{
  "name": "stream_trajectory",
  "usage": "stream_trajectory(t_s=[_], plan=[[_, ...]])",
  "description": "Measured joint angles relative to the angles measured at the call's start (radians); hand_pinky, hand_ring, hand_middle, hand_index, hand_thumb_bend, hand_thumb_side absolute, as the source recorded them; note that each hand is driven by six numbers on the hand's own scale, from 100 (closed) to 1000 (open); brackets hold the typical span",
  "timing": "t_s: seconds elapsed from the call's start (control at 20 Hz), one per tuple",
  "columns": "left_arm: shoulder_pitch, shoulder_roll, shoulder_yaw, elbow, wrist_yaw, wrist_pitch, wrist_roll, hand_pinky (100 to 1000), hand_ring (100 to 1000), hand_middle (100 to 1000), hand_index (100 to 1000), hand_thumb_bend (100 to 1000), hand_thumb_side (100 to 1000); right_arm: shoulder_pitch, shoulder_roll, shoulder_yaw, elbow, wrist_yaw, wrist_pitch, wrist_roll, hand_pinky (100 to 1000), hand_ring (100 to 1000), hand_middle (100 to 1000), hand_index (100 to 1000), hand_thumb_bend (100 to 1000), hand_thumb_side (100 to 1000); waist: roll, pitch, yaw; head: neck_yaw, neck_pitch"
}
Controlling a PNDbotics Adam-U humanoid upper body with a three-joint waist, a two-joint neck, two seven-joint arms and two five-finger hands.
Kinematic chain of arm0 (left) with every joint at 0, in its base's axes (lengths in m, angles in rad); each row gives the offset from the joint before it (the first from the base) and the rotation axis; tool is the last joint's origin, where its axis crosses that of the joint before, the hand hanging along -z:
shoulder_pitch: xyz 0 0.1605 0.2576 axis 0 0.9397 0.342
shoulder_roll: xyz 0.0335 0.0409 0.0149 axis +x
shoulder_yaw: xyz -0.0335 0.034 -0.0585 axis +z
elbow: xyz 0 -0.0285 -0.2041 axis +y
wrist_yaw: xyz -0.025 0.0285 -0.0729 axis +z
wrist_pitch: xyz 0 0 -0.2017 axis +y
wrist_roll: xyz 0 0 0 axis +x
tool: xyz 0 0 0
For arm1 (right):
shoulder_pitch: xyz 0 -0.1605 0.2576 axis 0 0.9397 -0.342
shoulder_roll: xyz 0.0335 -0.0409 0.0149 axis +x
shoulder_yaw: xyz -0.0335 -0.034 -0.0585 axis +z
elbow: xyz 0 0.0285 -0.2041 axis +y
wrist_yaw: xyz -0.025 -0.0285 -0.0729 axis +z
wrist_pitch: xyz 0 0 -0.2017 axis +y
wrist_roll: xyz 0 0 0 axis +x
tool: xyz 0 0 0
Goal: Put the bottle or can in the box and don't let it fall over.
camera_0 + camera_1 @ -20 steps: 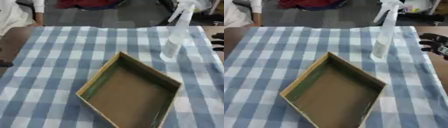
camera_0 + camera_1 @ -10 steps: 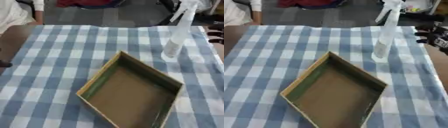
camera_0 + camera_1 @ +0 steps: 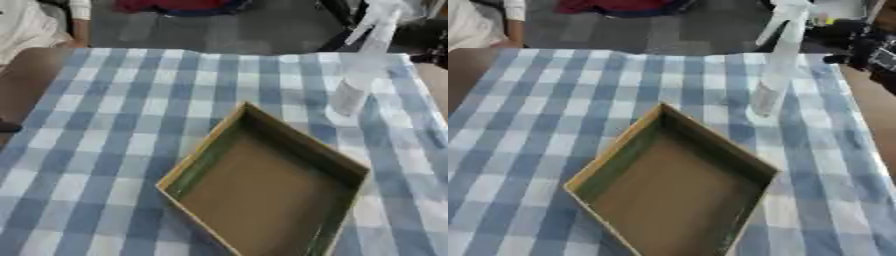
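One black robot hand (image 3: pixel 852 39), the right, hangs beside the upright spray bottle (image 3: pixel 773 65), its finger state unclear.

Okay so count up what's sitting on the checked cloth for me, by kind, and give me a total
Spray bottles: 1, the clear spray bottle, upright beyond the box's far corner
Boxes: 1, the open cardboard box, nothing in it
Total: 2

The robot's right hand is near the bottle's top at the right edge, not on the cloth, so it is not counted.

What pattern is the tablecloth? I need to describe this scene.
Blue and white checks on the tablecloth, clearest in the left eye view.
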Motion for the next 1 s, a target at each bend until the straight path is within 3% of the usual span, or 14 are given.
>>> stream_trajectory(t_s=[0.6,1.0], plan=[[-0.014,0.0,-0.005,0.0,0.0,0.0,-0.001,1000,650,860,938,100,727,0.011,-0.003,0.005,-0.065,-0.018,0.017,-0.012,927,1000,1000,1000,100,627,-0.007,0.01,0.013,-0.003,-0.013],[-0.014,0.0,-0.005,0.0,0.001,-0.001,-0.003,1000,650,859,938,100,726,-0.011,0.007,0.006,-0.04,0.034,0.03,-0.027,928,1000,1000,1000,100,633,0.0,0.01,0.014,-0.039,-0.026]])
